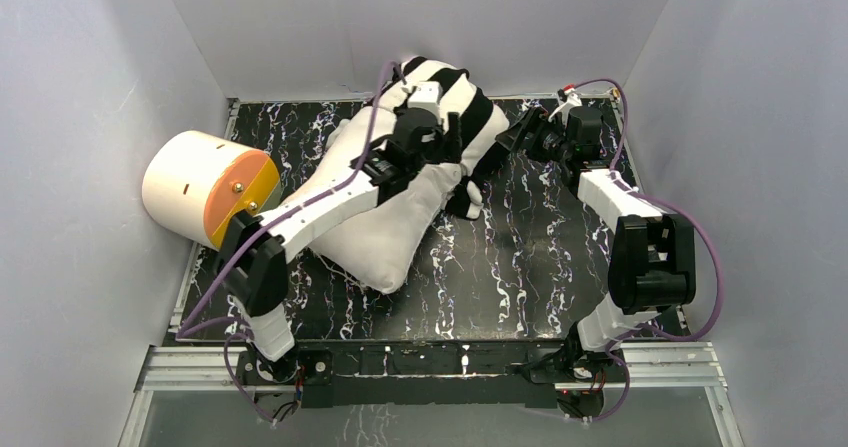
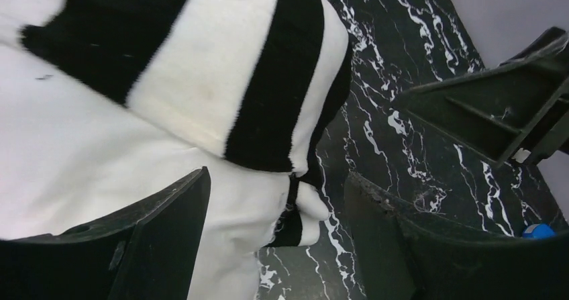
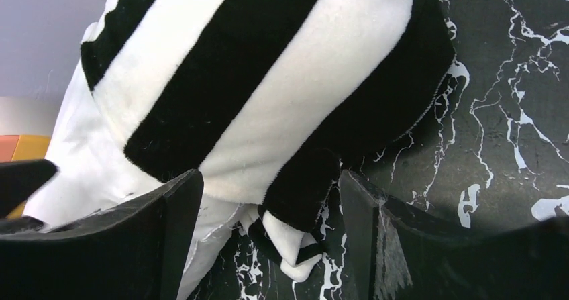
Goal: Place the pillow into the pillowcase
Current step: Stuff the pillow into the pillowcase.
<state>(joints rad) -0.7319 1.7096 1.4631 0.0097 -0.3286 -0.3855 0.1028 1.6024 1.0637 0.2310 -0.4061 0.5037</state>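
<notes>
Left pincer [image 2: 275,203] hangs with its jaws wide apart and nothing clamped between them, above the spot where the striped hem meets bare white fabric. The right pincer [image 3: 268,196] is likewise spread and grips nothing. It hovers just off the striped corner from the other side, and the two pincers stand near each other at the far middle of the tabletop [image 1: 530,267].

The black, white-veined tabletop is closed in by pale walls [image 1: 90,87]. The pillow [image 1: 385,232] lies slantwise across its left half. The pillow's far end sits inside the pillowcase [image 1: 462,95], while the larger, near part is uncovered. A loose striped flap droops from the pillowcase's near corner onto the marble. At the left edge, a cream cylinder [image 1: 190,177] with an orange face lies on its side, close to the pillow.
</notes>
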